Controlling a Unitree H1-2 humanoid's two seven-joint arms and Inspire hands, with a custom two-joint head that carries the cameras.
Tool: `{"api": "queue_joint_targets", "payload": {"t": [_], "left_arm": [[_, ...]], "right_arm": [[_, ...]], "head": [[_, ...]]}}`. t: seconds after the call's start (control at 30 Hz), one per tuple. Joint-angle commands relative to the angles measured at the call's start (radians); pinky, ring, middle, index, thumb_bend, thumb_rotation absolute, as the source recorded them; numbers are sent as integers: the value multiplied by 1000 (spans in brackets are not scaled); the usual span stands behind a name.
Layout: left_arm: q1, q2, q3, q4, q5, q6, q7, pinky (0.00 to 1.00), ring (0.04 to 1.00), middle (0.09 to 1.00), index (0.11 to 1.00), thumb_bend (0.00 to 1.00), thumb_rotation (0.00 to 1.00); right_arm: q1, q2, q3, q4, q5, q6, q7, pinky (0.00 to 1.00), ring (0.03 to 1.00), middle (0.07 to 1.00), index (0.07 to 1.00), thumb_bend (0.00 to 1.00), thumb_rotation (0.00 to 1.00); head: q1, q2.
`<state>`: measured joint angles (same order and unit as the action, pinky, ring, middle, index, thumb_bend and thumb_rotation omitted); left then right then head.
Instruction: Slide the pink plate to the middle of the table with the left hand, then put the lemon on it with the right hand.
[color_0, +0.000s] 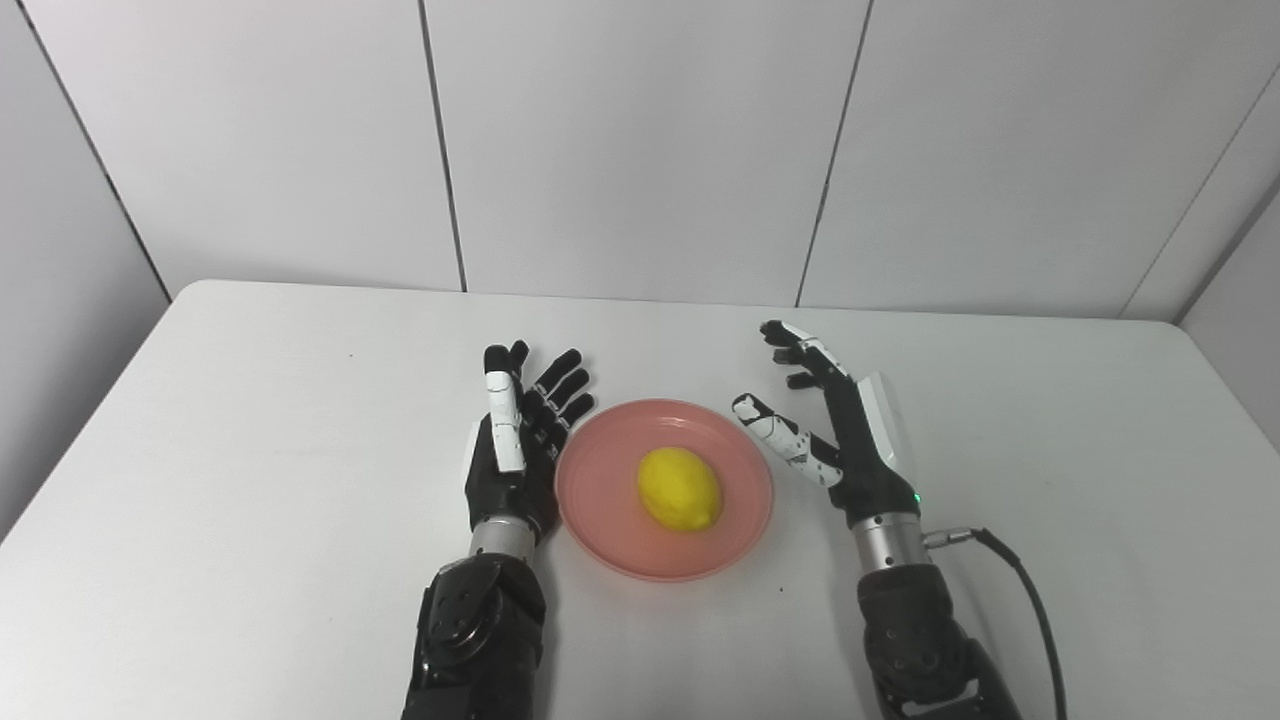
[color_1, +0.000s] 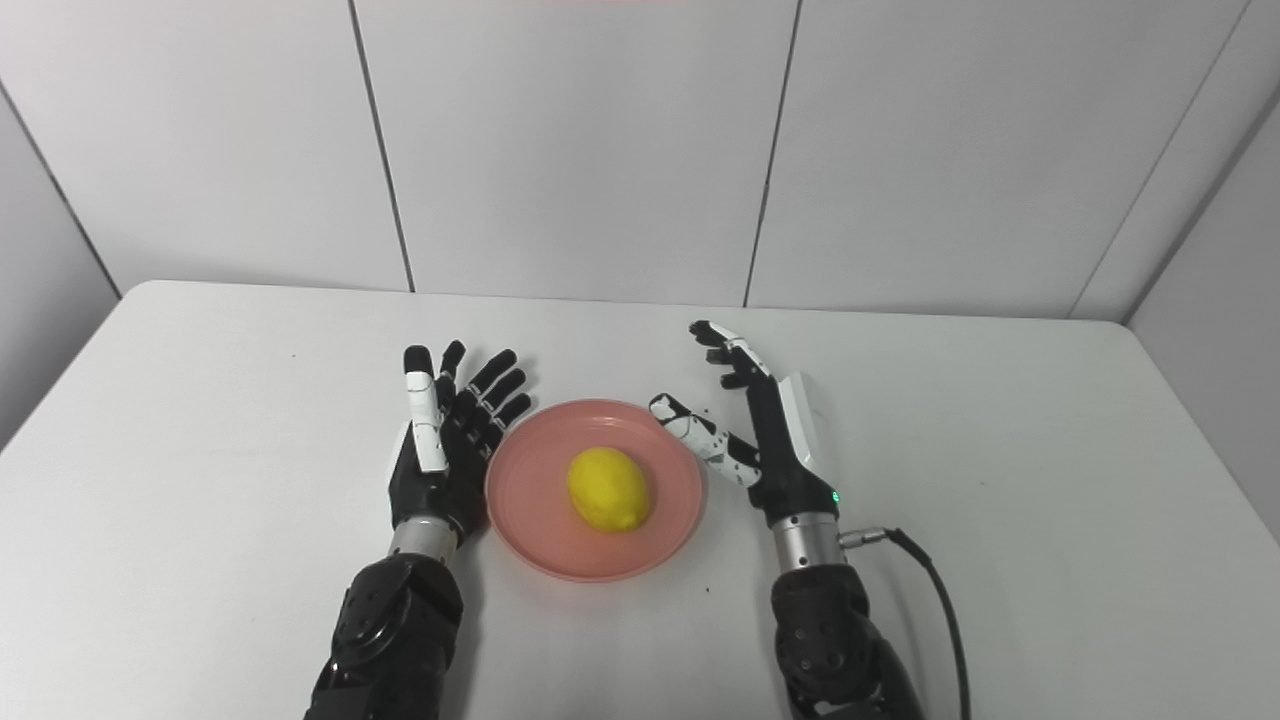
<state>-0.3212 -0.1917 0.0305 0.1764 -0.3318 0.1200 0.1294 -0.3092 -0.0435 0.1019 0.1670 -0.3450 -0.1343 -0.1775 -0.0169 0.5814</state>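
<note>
Already done, by the look of the left eye view: lemon (color_0: 680, 489) resting on pink plate (color_0: 610, 545) mid-table (color_0: 250, 450), left hand (color_0: 520, 440) just beside the rim, fingers spread, empty. Right hand (color_0: 835, 425) open too, near the far rim, holding nothing.

Same from the right eye view: both steps apparently complete. Next, probably only drawing both hands clear without nudging the plate.

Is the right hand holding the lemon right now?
No, the lemon lies on the pink plate, and the right hand is open beside the plate, holding nothing.
</note>
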Motion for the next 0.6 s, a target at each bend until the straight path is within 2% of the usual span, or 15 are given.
{"api": "queue_joint_targets", "payload": {"t": [0.0, 0.1, 0.23, 0.3, 0.37, 0.43, 0.57], "left_arm": [[-1, -57, 5, 3, 3, 9, 11, 818, 829, 803, 1000, 906, 930], [-4, -53, 7, 10, 12, -7, 12, 828, 840, 810, 1000, 912, 928], [-9, -43, 2, 24, 56, -52, 25, 835, 843, 814, 998, 884, 935], [-12, -30, -7, 41, 89, -96, 16, 904, 891, 857, 1000, 855, 944], [-17, -16, -15, 68, 126, -148, 6, 954, 922, 892, 1000, 846, 950], [-27, 8, -35, 111, 213, -216, 23, 971, 926, 912, 1000, 853, 978], [-37, 38, -51, 179, 326, -301, 44, 998, 969, 946, 989, 862, 969]], "right_arm": [[-31, 25, -44, -6, 114, 12, 22, 741, 789, 820, 818, 719, 967], [-34, 59, -100, 21, 264, 42, 69, 796, 818, 844, 833, 736, 988], [-36, 89, -157, 52, 403, 85, 107, 853, 845, 858, 853, 781, 983], [-33, 100, -174, 61, 452, 98, 121, 889, 863, 869, 867, 783, 972], [-31, 109, -183, 63, 483, 108, 126, 905, 873, 879, 871, 786, 956], [-27, 113, -184, 66, 505, 113, 139, 929, 899, 899, 884, 783, 958], [-24, 123, -184, 81, 526, 118, 143, 931, 907, 905, 886, 796, 955]], "head": [[0, 2], [0, 3], [-1, 5], [-2, 5], [-3, 6], [-3, 6], [-6, 6]]}}
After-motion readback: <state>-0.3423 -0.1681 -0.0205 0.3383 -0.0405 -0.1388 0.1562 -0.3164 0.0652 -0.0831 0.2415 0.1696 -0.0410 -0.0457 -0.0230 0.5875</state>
